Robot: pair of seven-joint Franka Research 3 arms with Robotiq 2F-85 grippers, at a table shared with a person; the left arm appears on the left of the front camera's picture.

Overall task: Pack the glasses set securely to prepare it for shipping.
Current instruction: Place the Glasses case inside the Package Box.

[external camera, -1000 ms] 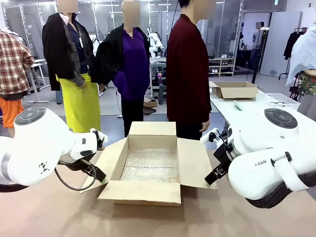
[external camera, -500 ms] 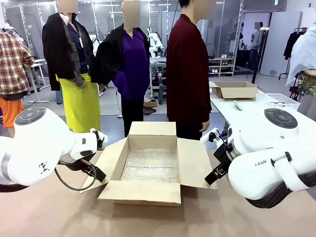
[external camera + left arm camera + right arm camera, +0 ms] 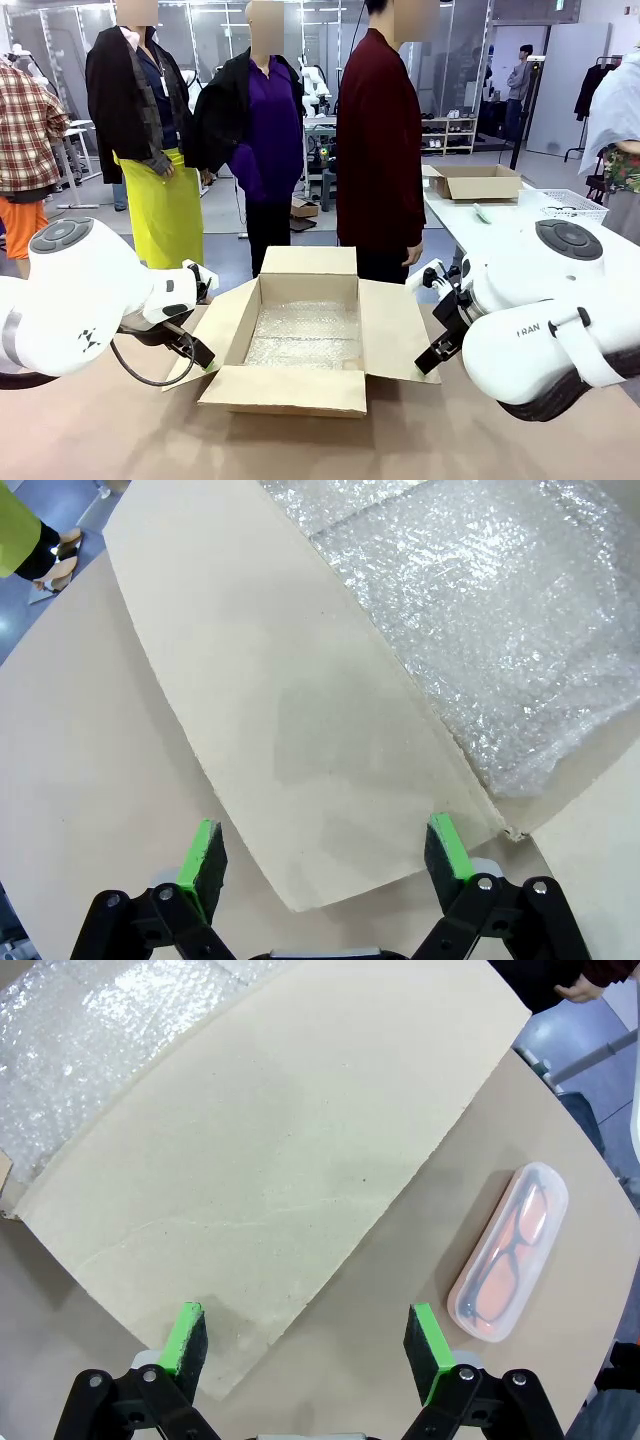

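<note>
An open cardboard box (image 3: 290, 392) stands mid-table, its bottom lined with bubble wrap (image 3: 305, 335). My left gripper (image 3: 205, 360) hovers open over the box's left flap (image 3: 300, 730), with nothing between its fingers (image 3: 325, 830). On the other side, my right gripper (image 3: 432, 355) is open over the right flap (image 3: 270, 1160), fingers (image 3: 304, 1312) also bare. One pale pink translucent case of the glasses set (image 3: 508, 1250), with dark-framed glasses inside, lies on the table just past that flap's outer edge.
A person in a dark red top (image 3: 380, 150) stands at the far side of the table, one hand (image 3: 580, 988) near its edge. At the back right, a second table holds a cardboard box (image 3: 478, 182) and a white basket (image 3: 565, 205).
</note>
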